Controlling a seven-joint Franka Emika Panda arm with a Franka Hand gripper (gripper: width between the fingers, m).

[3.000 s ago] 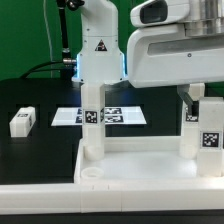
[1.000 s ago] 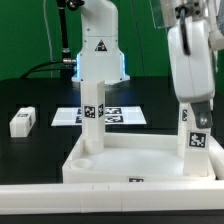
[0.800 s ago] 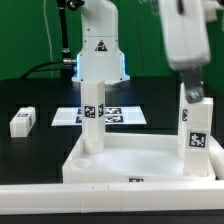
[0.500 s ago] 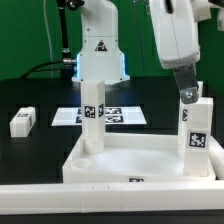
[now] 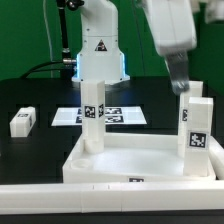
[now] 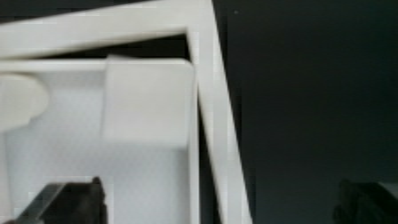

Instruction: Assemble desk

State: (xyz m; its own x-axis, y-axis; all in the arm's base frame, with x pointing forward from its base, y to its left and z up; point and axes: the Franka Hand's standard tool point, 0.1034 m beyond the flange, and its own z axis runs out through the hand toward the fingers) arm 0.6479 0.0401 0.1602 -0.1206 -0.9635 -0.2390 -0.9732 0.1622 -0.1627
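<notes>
Exterior view: loose leg point(image 5: 22, 121), wrist view: tabletop rim point(image 6: 210, 120)

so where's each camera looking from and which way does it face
Exterior view: off the arm, low and level with the table, facing the tabletop and three standing legs, the arm's base behind; the gripper hangs above one leg.
Wrist view: on the wrist, looking down at the tabletop's rim and a leg; dark fingertips show at the edge.
Shared: tabletop, leg.
</notes>
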